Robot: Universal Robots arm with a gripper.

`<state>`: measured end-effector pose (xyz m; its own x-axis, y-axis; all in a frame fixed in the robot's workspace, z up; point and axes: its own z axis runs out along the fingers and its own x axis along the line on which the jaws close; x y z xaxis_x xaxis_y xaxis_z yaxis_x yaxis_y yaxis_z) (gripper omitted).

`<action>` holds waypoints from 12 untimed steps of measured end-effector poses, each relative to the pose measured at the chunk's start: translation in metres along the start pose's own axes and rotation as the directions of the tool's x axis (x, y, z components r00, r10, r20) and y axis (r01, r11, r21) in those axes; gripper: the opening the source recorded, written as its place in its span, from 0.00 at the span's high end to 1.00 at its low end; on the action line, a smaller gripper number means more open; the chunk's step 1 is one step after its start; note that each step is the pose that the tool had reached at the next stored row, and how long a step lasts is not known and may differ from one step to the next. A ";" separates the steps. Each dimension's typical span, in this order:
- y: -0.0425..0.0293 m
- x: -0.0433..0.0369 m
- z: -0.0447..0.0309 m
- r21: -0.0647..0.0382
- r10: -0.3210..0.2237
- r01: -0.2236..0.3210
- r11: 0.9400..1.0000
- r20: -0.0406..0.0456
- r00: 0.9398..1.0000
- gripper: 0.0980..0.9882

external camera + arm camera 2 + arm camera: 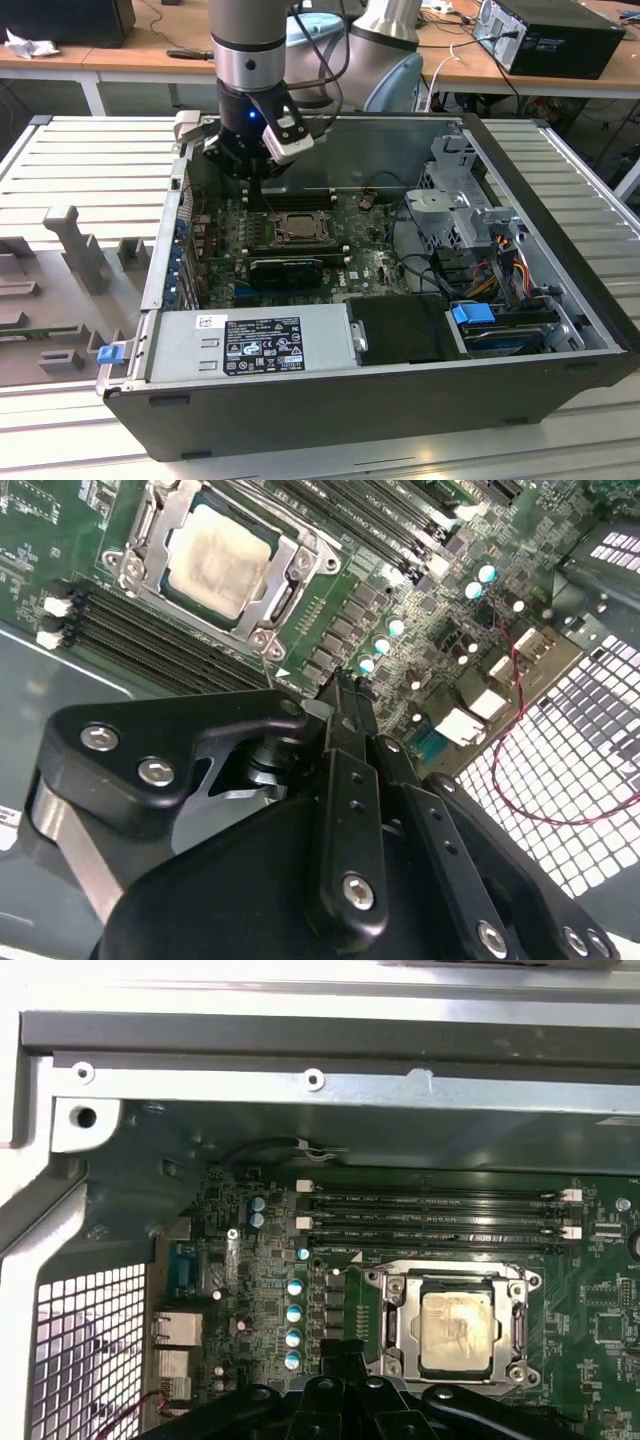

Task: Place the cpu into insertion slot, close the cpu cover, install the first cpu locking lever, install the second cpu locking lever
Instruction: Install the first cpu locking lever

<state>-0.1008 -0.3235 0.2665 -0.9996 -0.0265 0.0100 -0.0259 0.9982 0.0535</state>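
Here's the pincer [343, 688] low inside the open computer case [330, 400], fingers pressed together and gripping nothing, its tip over the green board just beside one corner of the socket. The cpu [455, 1332] sits flat in the insertion slot [411, 1330], pale face up. The cpu cover [450, 1272] is down, its silvery frame ringing the chip. Long black memory slots [430, 1215] run alongside the socket. In the exterior view the arm stands over the board's far side, and the case rests on the grey slatted table [80, 170].
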 end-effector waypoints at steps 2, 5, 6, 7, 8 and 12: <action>0.0003 0.0033 0.0021 0.000 0.001 -0.001 1.000 0.000 1.000 0.99; 0.0056 0.0067 0.0077 -0.006 0.005 -0.005 1.000 0.000 1.000 0.99; 0.0071 0.0070 0.0084 -0.008 0.006 -0.006 1.000 0.000 1.000 0.99; 0.0081 0.0076 0.0087 -0.012 0.006 -0.006 1.000 0.000 1.000 0.99; 0.0094 0.0094 0.0091 -0.019 0.005 -0.005 1.000 0.001 1.000 0.99; 0.0169 0.0103 0.0107 -0.031 0.005 -0.005 1.000 0.001 1.000 0.99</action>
<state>-0.1116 -0.3063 0.2568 -0.9997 -0.0212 0.0095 -0.0204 0.9963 0.0840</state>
